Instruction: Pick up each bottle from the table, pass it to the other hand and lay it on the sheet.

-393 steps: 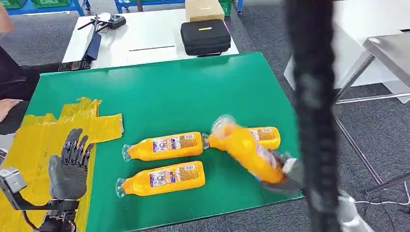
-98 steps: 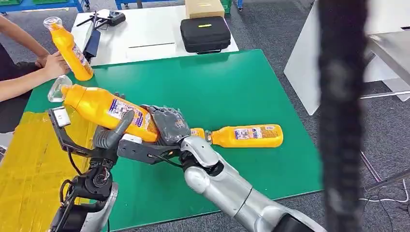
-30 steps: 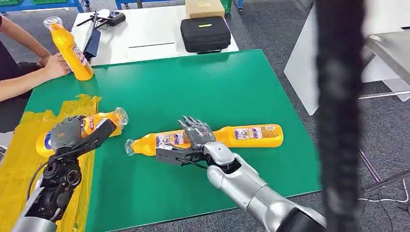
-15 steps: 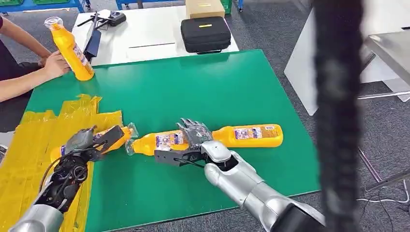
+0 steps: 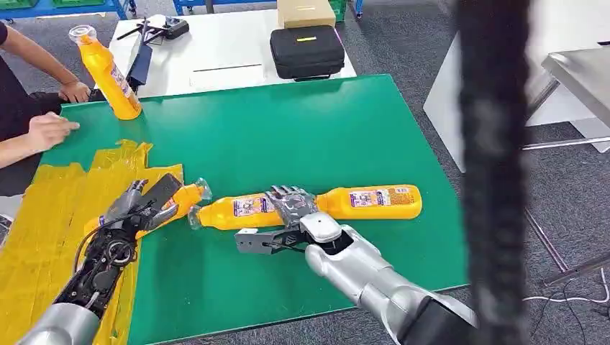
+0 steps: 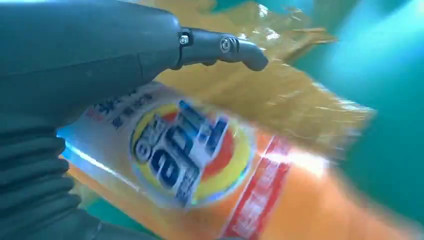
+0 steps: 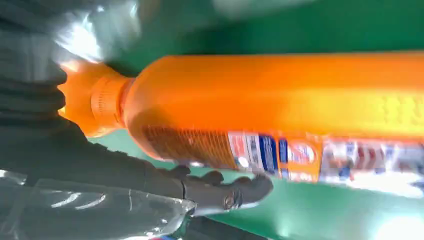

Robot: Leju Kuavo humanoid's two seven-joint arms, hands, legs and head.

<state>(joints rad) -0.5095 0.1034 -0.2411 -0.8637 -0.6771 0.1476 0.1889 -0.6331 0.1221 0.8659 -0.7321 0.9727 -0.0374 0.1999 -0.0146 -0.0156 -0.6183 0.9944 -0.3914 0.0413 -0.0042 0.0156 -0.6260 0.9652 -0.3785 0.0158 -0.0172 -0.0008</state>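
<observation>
An orange bottle lies at the edge of the yellow sheet, its cap toward the table's middle. My left hand lies over its body with the fingers lifted apart; in the left wrist view the thumb stands off the labelled bottle. A second bottle lies on the green table, with a third in line to its right. My right hand is spread over where they meet, holding nothing. The right wrist view has the third bottle close up. Another bottle stands upright at the far left.
A person's hands rest at the table's left edge near the upright bottle. Behind the green table stands a white table with a black case and a cardboard box. A dark blurred cable hangs in front on the right.
My left hand has brought its bottle down onto the sheet's edge and its fingers have loosened. The person has let go of the upright bottle. My right hand has stayed over the two bottles.
</observation>
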